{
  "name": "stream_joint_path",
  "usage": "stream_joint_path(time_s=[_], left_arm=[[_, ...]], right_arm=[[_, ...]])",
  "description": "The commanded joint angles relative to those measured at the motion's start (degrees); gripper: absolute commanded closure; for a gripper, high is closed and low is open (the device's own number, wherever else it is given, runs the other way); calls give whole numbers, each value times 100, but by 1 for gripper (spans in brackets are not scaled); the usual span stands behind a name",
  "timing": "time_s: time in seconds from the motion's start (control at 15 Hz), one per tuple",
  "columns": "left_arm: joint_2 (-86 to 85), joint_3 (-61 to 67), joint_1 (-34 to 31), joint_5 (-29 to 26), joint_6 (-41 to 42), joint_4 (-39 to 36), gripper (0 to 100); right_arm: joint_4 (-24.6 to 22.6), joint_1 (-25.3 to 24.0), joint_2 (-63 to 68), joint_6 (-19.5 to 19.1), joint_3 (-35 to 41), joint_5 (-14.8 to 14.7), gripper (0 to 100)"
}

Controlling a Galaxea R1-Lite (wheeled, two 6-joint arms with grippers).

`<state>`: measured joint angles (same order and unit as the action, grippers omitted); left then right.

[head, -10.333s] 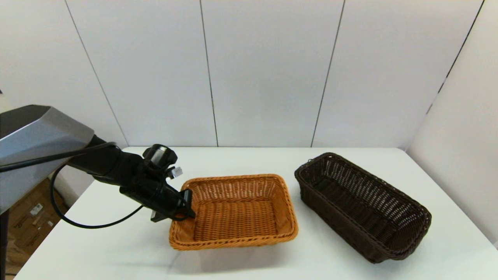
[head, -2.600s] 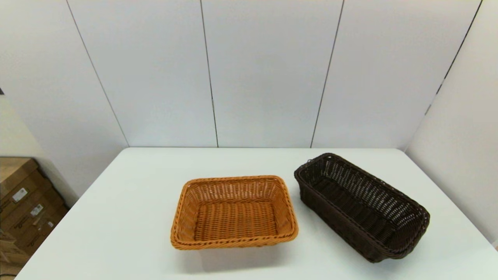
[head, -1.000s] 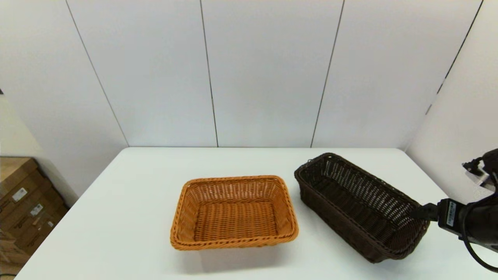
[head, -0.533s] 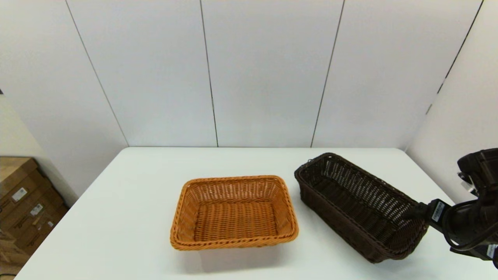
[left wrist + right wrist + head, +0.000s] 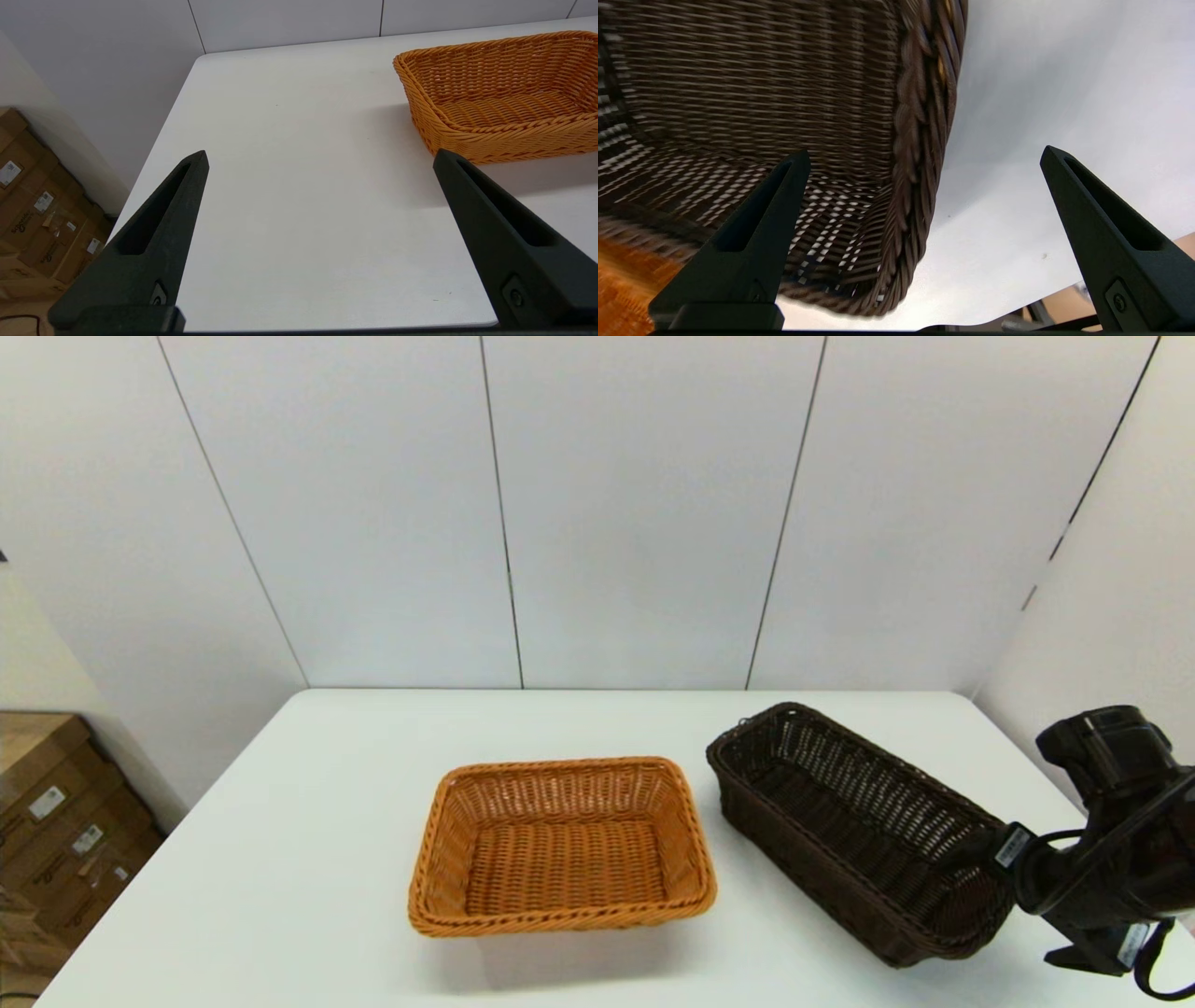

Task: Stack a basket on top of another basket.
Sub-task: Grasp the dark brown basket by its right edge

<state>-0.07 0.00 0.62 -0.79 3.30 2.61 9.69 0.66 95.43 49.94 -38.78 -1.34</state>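
Nothing is stacked yet: both baskets sit apart on the white table (image 5: 308, 859). The dark brown basket (image 5: 864, 831) lies at the right of the head view, set at a slant, while the orange-tan basket (image 5: 563, 845) rests near the centre of the frame, a strip of bare table between them. The right gripper (image 5: 980, 859) reaches in from the lower right corner of the frame to the near right end of the dark basket. In the right wrist view its two black fingers (image 5: 752, 233) are spread wide, one over the basket's woven inside and the other out over the table, so that the braided rim (image 5: 924, 121) runs between them; they have not closed on it. The left gripper (image 5: 317, 242) is out of the head view; its own camera shows it spread wide and empty above the table's left part, the orange-tan basket ahead of it. As I judge it, the task is already under way, but the grasp on the rim is only being lined up, and the closing, the lift, the carry across and the setting down on the orange-tan basket all remain.
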Motion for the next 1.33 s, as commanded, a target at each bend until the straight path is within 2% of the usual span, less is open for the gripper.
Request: stream_joint_path(time_s=[0.07, 0.2, 0.4, 0.93, 1.0, 1.13, 1.33], left_arm=[[-1, 0, -1, 0, 4, 3, 0], [-1, 0, -1, 0, 4, 3, 0], [-1, 0, -1, 0, 4, 3, 0], [-1, 0, -1, 0, 4, 3, 0], [-1, 0, -1, 0, 4, 3, 0], [-1, 0, -1, 0, 4, 3, 0], [-1, 0, -1, 0, 4, 3, 0]], right_arm=[[-29, -268, 433, 165, -7, -7, 0], [-248, -409, 661, 332, 11, -24, 0], [-301, -505, 776, 455, 28, -50, 0], [-328, -505, 899, 481, -7, -112, 0], [-328, -505, 907, 490, -7, -261, 100], [-328, -505, 934, 499, -7, -420, 100], [-328, -505, 925, 507, -25, -411, 100]])
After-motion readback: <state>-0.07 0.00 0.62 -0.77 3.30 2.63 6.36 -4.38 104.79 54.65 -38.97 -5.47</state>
